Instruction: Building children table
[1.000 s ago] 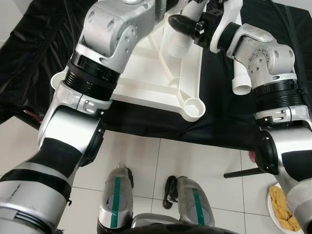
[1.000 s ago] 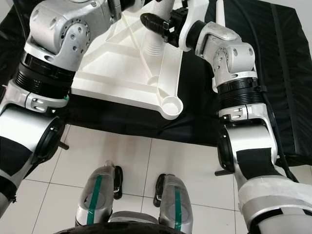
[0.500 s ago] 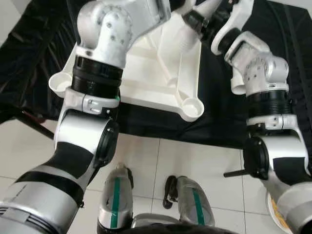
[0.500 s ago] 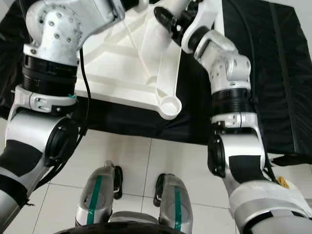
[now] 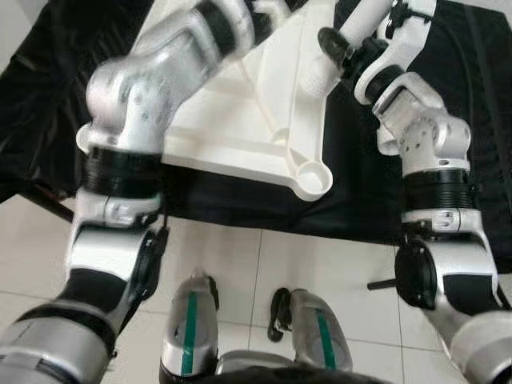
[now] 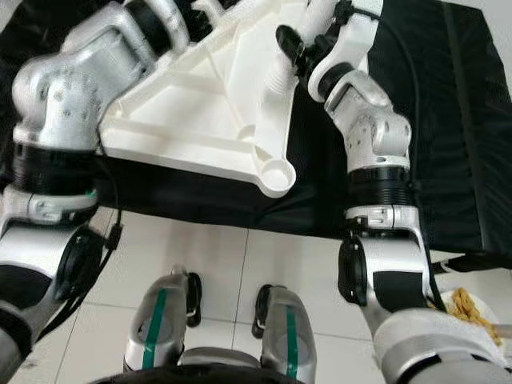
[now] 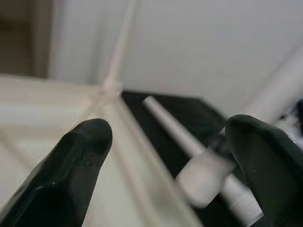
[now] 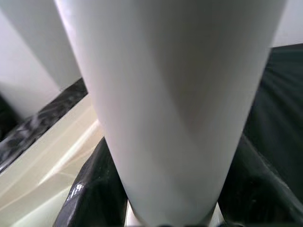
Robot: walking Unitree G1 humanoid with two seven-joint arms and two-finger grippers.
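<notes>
Your right gripper (image 5: 334,44), clamped on the white table leg (image 5: 314,72), aims it down toward the overturned tabletop (image 5: 240,120)'s far-right corner.

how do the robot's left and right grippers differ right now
The right gripper is shut on a white table leg, held up above the upturned white tabletop; the left gripper is open and holds nothing. The right gripper's fingers press both sides of the leg; the left gripper's fingers stand wide apart over the tabletop's ribbed underside. Both have two black fingers and work above the same tabletop.
</notes>
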